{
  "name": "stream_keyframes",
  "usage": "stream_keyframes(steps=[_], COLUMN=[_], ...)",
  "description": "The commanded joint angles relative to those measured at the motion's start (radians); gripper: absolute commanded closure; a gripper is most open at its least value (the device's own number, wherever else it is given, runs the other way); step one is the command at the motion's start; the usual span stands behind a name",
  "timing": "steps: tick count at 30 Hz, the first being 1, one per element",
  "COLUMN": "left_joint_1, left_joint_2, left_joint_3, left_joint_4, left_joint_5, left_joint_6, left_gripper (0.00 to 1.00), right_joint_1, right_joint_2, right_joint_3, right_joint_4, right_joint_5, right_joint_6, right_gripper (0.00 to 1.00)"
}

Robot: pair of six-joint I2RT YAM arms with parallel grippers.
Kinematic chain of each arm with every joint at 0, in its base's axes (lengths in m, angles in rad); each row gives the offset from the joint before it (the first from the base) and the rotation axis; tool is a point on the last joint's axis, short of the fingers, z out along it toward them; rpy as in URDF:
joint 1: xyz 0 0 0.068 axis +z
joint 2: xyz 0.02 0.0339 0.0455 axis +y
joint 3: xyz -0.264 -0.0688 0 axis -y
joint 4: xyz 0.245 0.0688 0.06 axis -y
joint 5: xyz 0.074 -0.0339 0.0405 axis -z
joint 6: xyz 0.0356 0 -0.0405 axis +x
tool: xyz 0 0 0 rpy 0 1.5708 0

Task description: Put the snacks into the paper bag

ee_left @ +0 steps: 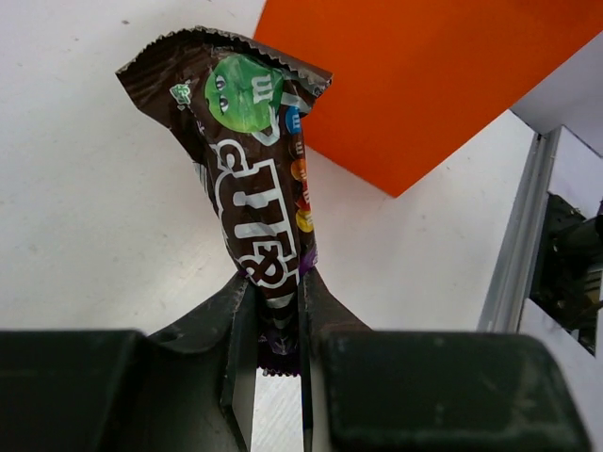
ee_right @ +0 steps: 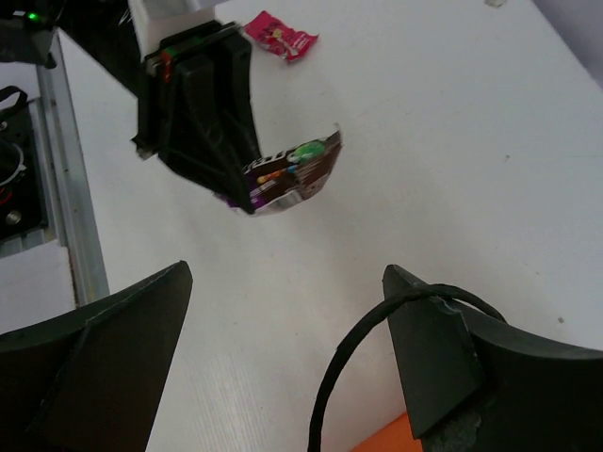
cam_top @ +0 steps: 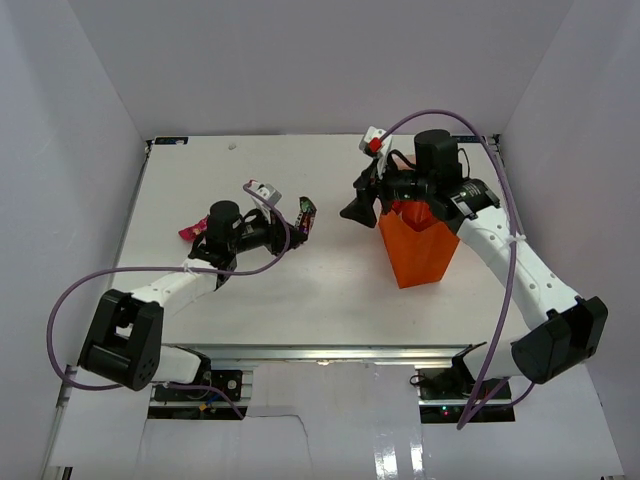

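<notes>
Here, the left gripper is clenched on the lower end of a brown candy packet, and in the top view the orange paper bag stands at its 3 o'clock. The right gripper is spread wide at the bag's 10 o'clock rim, a black loop handle beside one finger. A pink packet lies on the table at 9 o'clock of the left wrist.
</notes>
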Motion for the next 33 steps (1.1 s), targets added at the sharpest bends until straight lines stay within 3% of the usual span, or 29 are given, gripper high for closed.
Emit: stream_keyframes(steps=[1,6,12,19,27,31,33], left_joint_1=[-0.025,-0.099,-0.129,-0.151,-0.175,-0.201,-0.218], left_joint_2=[-0.079,-0.133,-0.156,-0.125,-0.061,-0.058,-0.070], left_joint_3=[-0.036,-0.031,-0.017,0.036,0.124,0.167,0.179], left_joint_4=[0.087,0.103,0.103,0.103,0.103,0.103,0.103], left_joint_5=[-0.010,-0.027,-0.053,-0.047,-0.021,-0.013,-0.016], left_joint_6=[-0.086,-0.109,-0.112,-0.106,-0.085,-0.053,-0.028], left_gripper=[0.88,0.87,0.85,0.85,0.85,0.85,0.85], right_joint_1=[-0.006,0.036,0.030,-0.016,-0.056,-0.061,-0.061], right_joint_2=[-0.016,-0.015,-0.053,-0.188,-0.321,-0.329,-0.317], right_joint_3=[0.096,0.079,0.065,-0.010,-0.044,0.021,0.039], right_joint_4=[0.069,0.098,0.092,0.038,-0.016,0.007,0.042], right_joint_5=[0.078,0.084,0.236,0.333,0.391,0.338,0.290], right_joint_6=[0.030,0.112,0.074,0.041,0.012,0.102,0.243], right_gripper=[0.12,0.12,0.11,0.04,0.03,0.04,0.04])
